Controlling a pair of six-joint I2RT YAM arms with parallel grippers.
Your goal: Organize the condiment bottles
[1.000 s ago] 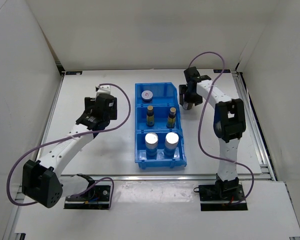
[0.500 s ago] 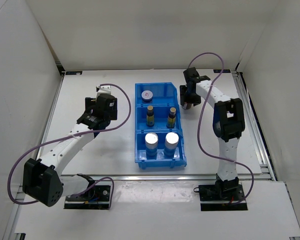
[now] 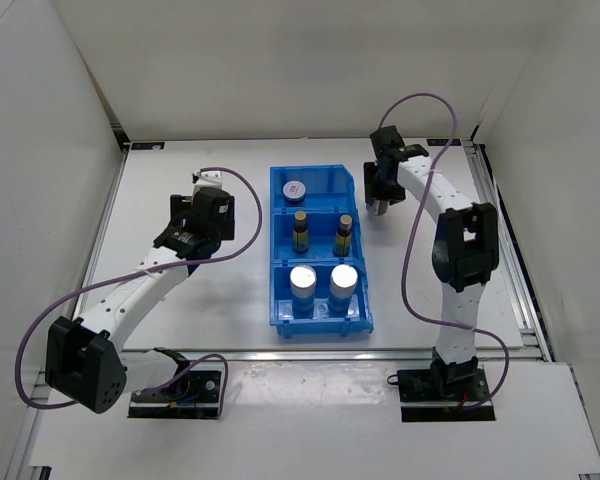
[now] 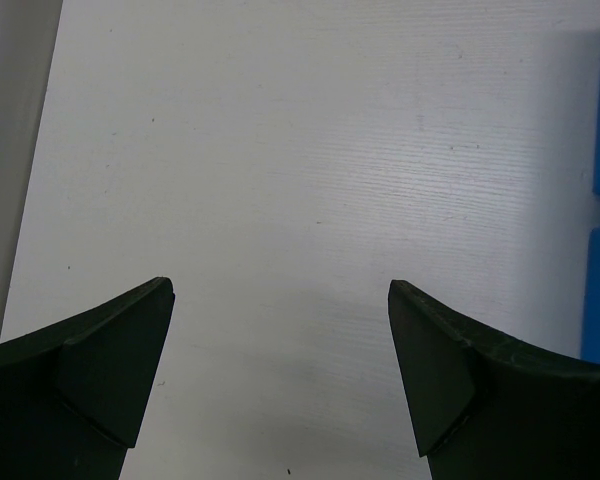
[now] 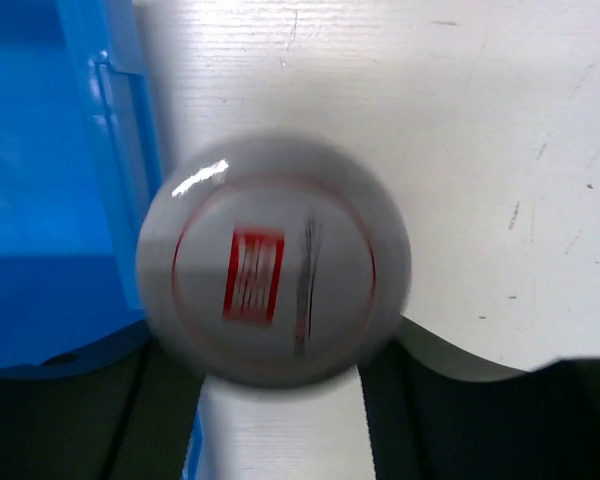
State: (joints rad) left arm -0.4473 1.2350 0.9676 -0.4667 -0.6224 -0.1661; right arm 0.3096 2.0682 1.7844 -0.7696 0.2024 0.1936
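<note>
Our right gripper (image 3: 378, 203) pinches a short jar (image 5: 275, 275) upright near the counter's far edge, just right of the blue bin (image 3: 277, 250). The bin's free far slot lies to the left, beside the other jar (image 3: 296, 188). Our left gripper (image 4: 280, 292) hangs spread, farther off.
</note>
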